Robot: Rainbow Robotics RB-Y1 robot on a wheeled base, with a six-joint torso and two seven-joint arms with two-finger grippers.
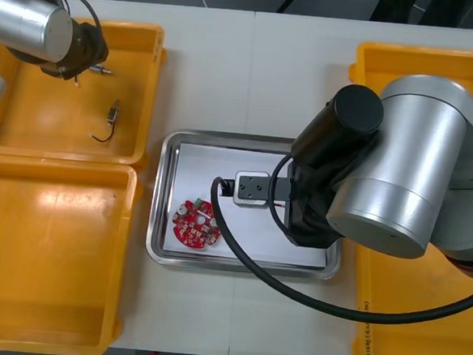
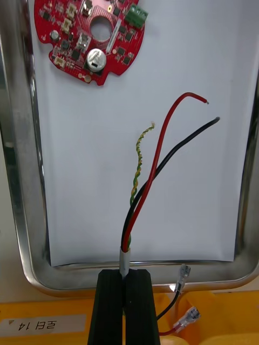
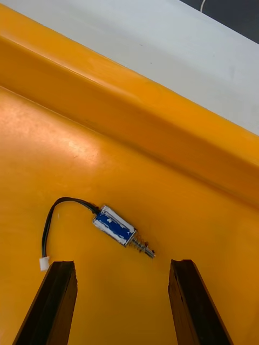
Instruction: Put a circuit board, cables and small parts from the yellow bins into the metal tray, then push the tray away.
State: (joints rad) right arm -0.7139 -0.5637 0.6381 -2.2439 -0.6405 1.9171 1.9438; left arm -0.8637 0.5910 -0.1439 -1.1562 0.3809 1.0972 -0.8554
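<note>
1. Looking down from the front, you see the right arm's own bulk cover its claw over the metal tray [image 1: 164,197]; its grip cannot be made out from there.
2. Your right wrist view settles it: the right claw [image 2: 125,272] is clenched on a cable bundle [image 2: 135,221] of red, black and twisted yellow-green strands, pinched at its pale sleeve.
3. The bundle's free ends fan out above the tray's white inside. Whether they touch it, you cannot tell.
4. Its other end trails behind the fingers, where two small terminals [image 2: 185,269] hang over a yellow bin [image 2: 216,323]. The stretch between the fingers is hidden.
5. The round red circuit board [image 1: 197,223] lies flat in the tray, towards its left side, well apart from the cable ends. The right wrist view cuts off its far edge.
6. Your left claw [image 3: 123,267] is released, fingers wide, above the floor of the far left yellow bin [image 1: 146,82].
7. A small metal part [image 3: 121,232] with a blue label, a spring and a black lead lies just ahead of those fingers.
8. The bench [image 1: 252,73] shows pale between the bins.
</note>
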